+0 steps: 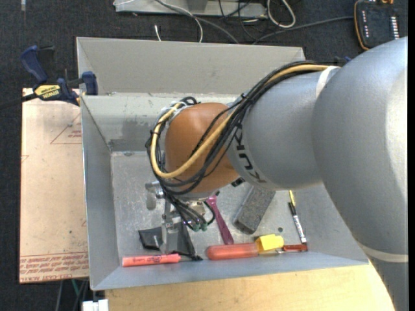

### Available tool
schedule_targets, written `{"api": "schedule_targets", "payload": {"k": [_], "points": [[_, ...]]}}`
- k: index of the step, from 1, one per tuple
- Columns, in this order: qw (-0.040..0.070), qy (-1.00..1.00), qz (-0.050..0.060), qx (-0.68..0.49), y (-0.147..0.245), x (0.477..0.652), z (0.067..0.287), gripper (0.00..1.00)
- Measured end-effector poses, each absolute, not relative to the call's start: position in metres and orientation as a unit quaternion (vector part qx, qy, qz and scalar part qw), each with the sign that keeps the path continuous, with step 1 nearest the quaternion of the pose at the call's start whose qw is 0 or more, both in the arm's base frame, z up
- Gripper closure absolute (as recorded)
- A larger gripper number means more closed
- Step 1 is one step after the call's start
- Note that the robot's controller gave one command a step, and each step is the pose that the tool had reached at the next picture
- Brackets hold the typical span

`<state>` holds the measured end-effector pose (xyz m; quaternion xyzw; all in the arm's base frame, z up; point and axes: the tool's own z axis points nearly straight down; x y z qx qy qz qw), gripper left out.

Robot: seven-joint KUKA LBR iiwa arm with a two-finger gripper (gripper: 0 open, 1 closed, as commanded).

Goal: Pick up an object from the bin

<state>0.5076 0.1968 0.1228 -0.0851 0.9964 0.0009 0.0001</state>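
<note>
Grey metal bin (pixel 97 193), seen from above. Arm enters from the right of the frame, its orange wrist cover (pixel 194 144) looped with yellow and black cables.

Gripper (pixel 175 241) is low in the lower-left part of the bin, close to the front wall. Whether it is spread or pressed together: cannot tell, as the lower end is dark and tangled with wiring. Nothing can be made out as held.

Nearest things:
- small black object (pixel 150 239), angular, just left of the gripper, on the bin floor; contact unclear.
- salmon-pink marker (pixel 152 260), lying flat along the front wall, just below the gripper.

Further right along the front: red-handled tool (pixel 232 252), with a yellow piece (pixel 269 242) at its right end. A magenta stick (pixel 221 223) slants up from there. Grey rectangular block (pixel 254 208) sits at centre-right, apart from the gripper. Thin pen (pixel 296 224) lies near the right wall.
</note>
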Motion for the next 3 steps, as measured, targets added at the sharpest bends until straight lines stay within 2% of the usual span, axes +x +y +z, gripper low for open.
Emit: {"api": "schedule_targets", "payload": {"k": [1,2,3], "points": [[0.004,0.997,0.003,-0.078,0.174,0.485,0.152,0.00],[-0.002,0.993,0.000,-0.115,0.156,0.486,0.098,0.00],[0.014,0.996,0.005,-0.084,0.179,0.485,0.073,0.00]]}}
